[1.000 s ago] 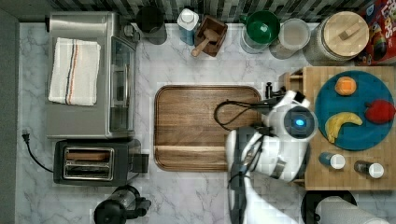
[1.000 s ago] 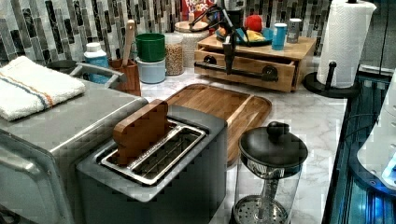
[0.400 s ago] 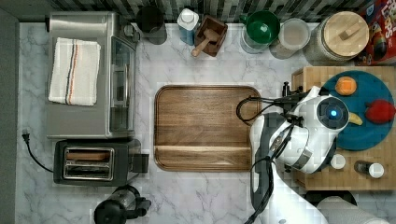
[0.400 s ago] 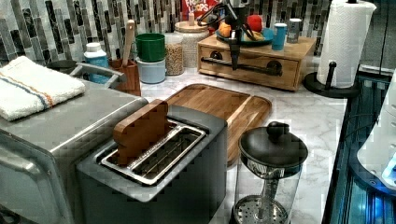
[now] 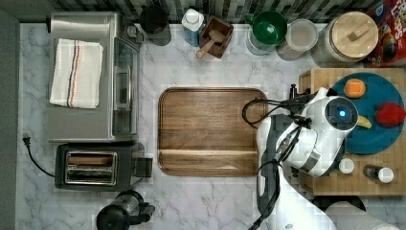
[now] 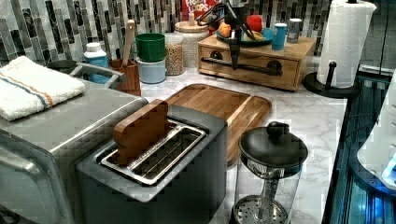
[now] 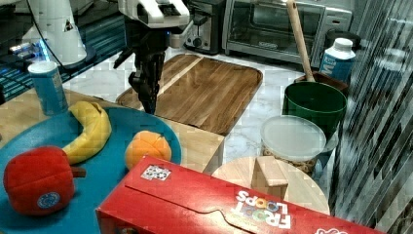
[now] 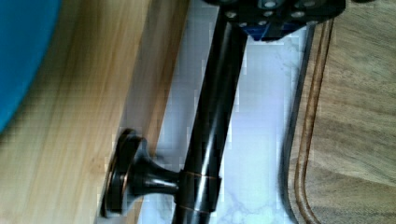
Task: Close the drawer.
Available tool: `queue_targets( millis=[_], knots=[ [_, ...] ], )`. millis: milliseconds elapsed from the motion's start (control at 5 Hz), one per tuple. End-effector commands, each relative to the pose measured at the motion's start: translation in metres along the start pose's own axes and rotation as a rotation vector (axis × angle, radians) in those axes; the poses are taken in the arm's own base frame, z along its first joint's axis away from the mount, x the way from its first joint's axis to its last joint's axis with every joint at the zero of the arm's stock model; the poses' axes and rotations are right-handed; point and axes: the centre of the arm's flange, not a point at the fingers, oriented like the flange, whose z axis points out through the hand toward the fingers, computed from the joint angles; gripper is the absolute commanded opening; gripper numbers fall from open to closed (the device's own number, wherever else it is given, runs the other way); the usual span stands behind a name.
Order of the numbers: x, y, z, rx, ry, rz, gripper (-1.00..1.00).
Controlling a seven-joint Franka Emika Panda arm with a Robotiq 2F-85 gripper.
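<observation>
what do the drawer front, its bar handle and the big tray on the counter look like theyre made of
The drawer front looks like pale wood with visible grain and a matte finish. Its bar handle looks like dark metal, glossy with highlights, though it could be coated. The tray looks like darker brown wood with streaky grain.

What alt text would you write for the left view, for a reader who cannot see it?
A robot claw hangs at the black bar handle of a wooden drawer that looks pushed in, under a blue plate of fruit. In front lie a brown wooden tray, a toaster and a French press.
</observation>
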Motion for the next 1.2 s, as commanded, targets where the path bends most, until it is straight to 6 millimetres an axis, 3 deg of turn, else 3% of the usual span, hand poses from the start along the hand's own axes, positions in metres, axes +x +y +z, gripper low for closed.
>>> queue_targets(
  millis=[200,1200],
  knots=[
    [-0.072,0.1161,-0.0377,-0.122,0.042,0.216,-1.0],
    [-0.072,0.1161,-0.0376,-0.122,0.042,0.216,-1.0]
  ],
)
